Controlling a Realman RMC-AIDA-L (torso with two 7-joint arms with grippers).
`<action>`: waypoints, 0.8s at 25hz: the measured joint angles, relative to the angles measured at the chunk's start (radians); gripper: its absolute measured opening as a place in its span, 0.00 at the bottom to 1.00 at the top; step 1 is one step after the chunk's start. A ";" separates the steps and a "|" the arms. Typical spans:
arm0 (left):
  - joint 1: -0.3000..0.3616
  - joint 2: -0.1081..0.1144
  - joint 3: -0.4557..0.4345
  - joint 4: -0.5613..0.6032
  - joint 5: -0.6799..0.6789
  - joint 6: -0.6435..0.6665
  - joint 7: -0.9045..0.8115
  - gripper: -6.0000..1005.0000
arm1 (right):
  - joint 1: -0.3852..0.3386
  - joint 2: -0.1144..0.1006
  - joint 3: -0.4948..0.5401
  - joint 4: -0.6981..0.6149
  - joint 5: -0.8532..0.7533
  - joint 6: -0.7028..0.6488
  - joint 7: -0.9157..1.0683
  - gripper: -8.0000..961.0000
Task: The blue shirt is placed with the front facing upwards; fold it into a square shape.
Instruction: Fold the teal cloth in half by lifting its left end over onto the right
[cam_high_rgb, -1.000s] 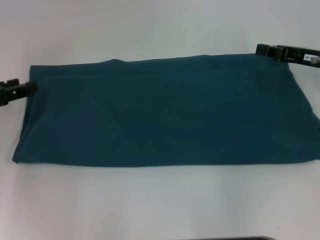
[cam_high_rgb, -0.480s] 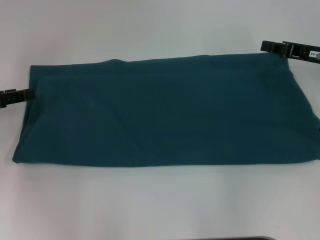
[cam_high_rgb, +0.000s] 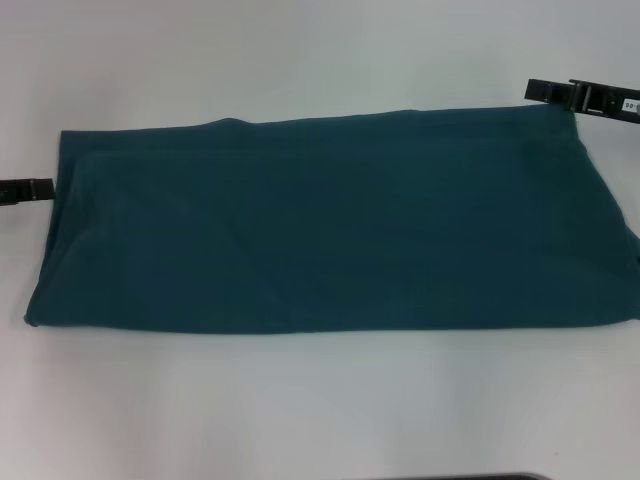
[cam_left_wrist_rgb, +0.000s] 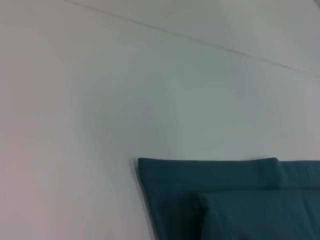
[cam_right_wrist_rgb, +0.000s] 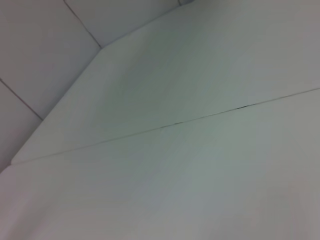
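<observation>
1. Shirt first: the blue shirt (cam_high_rgb: 320, 225) lies flat on the white table (cam_high_rgb: 320, 400), folded into a long band that runs from the left side of the head view to the right edge. Only plain teal cloth faces up; no lettering or collar shows.
2. Its far edge is nearly straight, with a small bump near the left end. Its near edge is straight too, and the left end slants a little outward toward the near corner.
3. Soft creases cross the cloth, and a faint line of an under layer runs parallel to the far edge on the left part.
4. In the left wrist view one corner of the shirt (cam_left_wrist_rgb: 210, 195) shows, with a second folded layer lying on top of the first.
5. The left gripper (cam_high_rgb: 25, 189) is at the left edge of the head view, just beside the shirt's left end and apart from it. I cannot tell if its fingers are apart or together.
6. The right gripper (cam_high_rgb: 582, 96) is beside the far right corner of the shirt, over the table. Its fingers I also cannot tell.
7. The right wrist view shows only the white table (cam_right_wrist_rgb: 200, 175) with a thin seam line and a panelled surface beyond its edge.
</observation>
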 joint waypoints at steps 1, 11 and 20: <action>-0.003 0.002 0.002 0.003 0.003 0.001 -0.005 0.66 | 0.000 0.000 0.000 0.000 0.000 0.000 0.005 0.03; -0.072 0.027 0.007 0.096 0.053 -0.051 -0.021 0.66 | -0.001 -0.007 0.001 0.001 -0.005 0.038 0.015 0.04; -0.083 0.019 0.013 0.115 0.051 -0.030 -0.009 0.66 | -0.012 -0.020 0.020 0.002 0.000 0.071 0.016 0.10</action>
